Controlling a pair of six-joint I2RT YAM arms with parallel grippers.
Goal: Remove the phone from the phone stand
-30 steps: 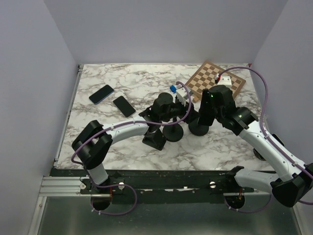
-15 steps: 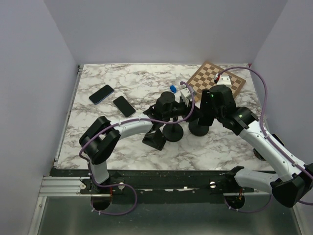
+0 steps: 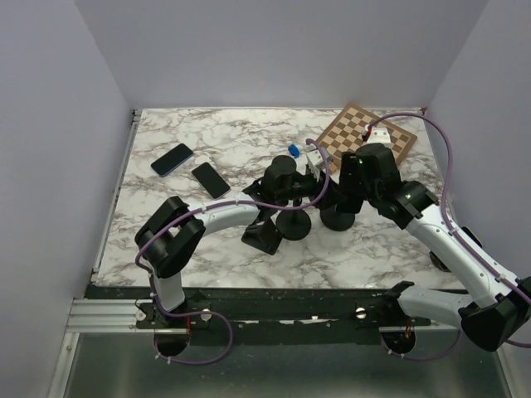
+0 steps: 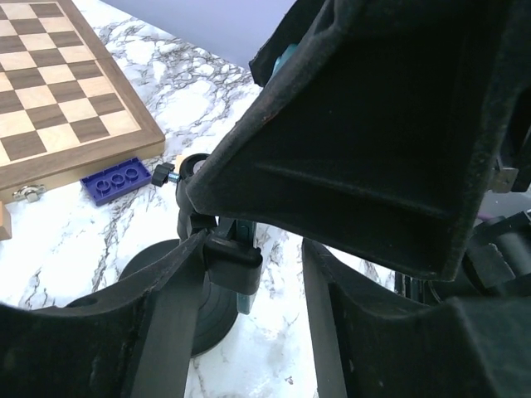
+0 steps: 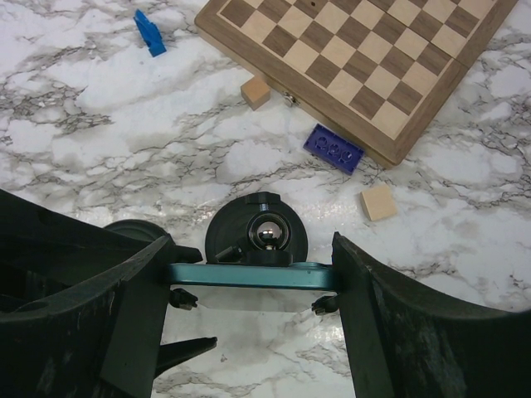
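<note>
Around mid-table, slightly toward the right edge: the phone (image 5: 249, 275) on edge in the stand (image 5: 257, 235). From the right wrist, only its thin teal side on show, just nearer than the stand's ball joint and round base. Pinched end to end by the right gripper (image 5: 251, 249), one finger (image 5: 124, 315) against each end of that teal side.

Reaching in from the left edge, the left gripper (image 4: 253, 242), jaws spread to either side of the stand's black clamp. Clamp touching one finger (image 4: 166, 332), apart from the other. Much of the left wrist view blocked by a big black shape close to the lens.

Just beside the stand, toward the left edge, a second round base (image 3: 292, 225) and a black block (image 3: 264, 237).

At the far right corner, a chessboard (image 3: 366, 135). Between it and the stand, a blue brick (image 5: 333, 149) and two wooden cubes (image 5: 256, 91). Toward the far edge, a small blue piece (image 5: 149, 33).

Toward the left edge, two other phones (image 3: 172, 159) lying flat on the marble table (image 3: 207, 133), close together.
</note>
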